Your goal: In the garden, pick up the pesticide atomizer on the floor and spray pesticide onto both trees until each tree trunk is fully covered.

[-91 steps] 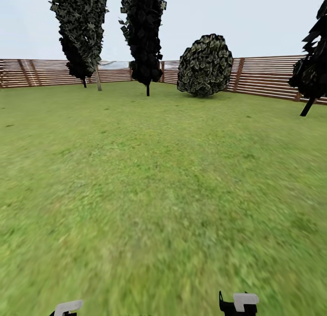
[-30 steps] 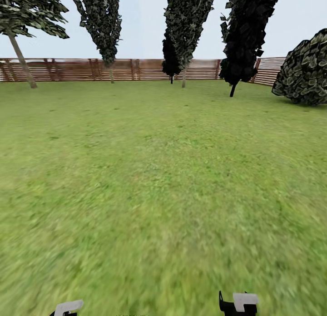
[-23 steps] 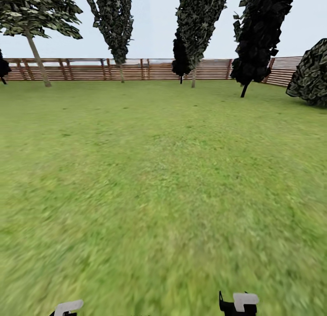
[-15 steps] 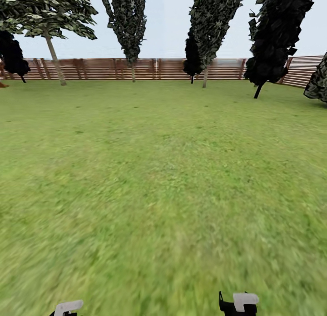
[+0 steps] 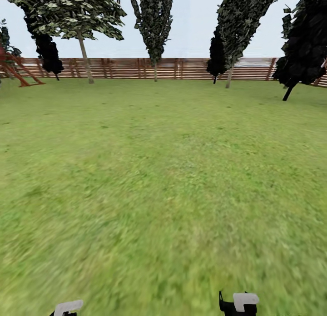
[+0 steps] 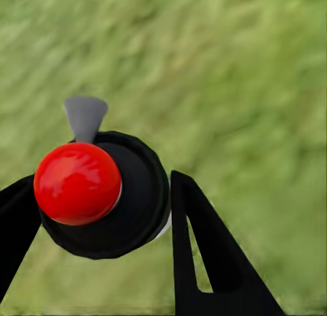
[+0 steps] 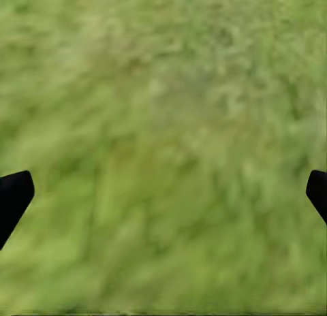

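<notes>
The left gripper (image 6: 102,214) has the pesticide atomizer (image 6: 102,193) between its two dark fingers (image 6: 204,255), seen from above in the left wrist view: red dot on top, dark round body, grey nozzle tab pointing away over the grass (image 6: 238,71). One finger sits against each side of the body, so the fingers look closed onto it. It is held upright, cap up, likely so the nozzle can face a trunk once one is near.

The right gripper (image 7: 163,193) has its fingertips (image 7: 13,197) at opposite edges of the right wrist view, spread wide, with nothing but grass between them. It is probably kept free because the spraying needs just one arm.

The head view gives what the wrist views lack: the layout of the garden. A brown slatted fence (image 5: 181,68) runs across the far side of the lawn. Standing just in front of the fence are several trees (image 5: 154,25): a light-leaved one with a thin pale stem (image 5: 85,61) towards the fence's left end, a narrow dark one near its middle, two more further right, and a leaning dark one by its right end. All stand well apart from the robot, so no trunk is within spraying reach; which two are the targets I cannot tell from here. A reddish frame (image 5: 18,73) stands at the fence's left end.

At the bottom edge of the head view, pale pieces of both arms peek in, well apart from the fence; grip state cannot be read there.
</notes>
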You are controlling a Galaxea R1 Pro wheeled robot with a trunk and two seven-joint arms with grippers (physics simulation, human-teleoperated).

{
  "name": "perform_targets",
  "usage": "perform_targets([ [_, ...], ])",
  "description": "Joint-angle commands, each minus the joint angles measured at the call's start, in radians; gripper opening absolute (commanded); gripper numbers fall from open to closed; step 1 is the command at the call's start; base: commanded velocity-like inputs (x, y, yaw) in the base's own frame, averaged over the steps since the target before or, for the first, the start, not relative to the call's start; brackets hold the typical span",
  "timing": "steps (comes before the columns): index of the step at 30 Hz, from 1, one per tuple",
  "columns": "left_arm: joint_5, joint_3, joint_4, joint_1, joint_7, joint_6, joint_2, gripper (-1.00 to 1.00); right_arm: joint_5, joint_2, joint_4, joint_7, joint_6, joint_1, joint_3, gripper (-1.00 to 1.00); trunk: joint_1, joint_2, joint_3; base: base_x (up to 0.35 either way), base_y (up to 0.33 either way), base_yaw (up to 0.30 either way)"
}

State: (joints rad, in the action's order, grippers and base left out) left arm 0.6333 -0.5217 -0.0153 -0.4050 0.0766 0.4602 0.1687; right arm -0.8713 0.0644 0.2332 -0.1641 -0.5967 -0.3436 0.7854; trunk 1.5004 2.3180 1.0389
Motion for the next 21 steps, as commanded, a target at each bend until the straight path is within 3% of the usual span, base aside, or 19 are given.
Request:
perform_targets([
  [1, 0.0, 0.0, 0.0, 0.0, 0.0, 0.0, 0.0, -1.0, 0.0, 0.0, 0.0, 0.0, 0.0, 0.0, 0.0, 1.0, 0.0, 0.0, 0.0, -0.289, 0.206, 0.278],
  [11, -0.001, 0.0, 0.0, 0.0, 0.0, 0.0, 0.0, -1.0, 0.0, 0.0, 0.0, 0.0, 0.0, 0.0, 0.0, 1.0, 0.0, 0.0, 0.002, -0.12, 0.263, 0.278],
  [21, -0.001, 0.0, 0.0, 0.0, 0.0, 0.0, 0.0, -1.0, 0.0, 0.0, 0.0, 0.0, 0.0, 0.0, 0.0, 1.0, 0.0, 0.0, 0.004, -0.001, 0.017, 0.278],
])
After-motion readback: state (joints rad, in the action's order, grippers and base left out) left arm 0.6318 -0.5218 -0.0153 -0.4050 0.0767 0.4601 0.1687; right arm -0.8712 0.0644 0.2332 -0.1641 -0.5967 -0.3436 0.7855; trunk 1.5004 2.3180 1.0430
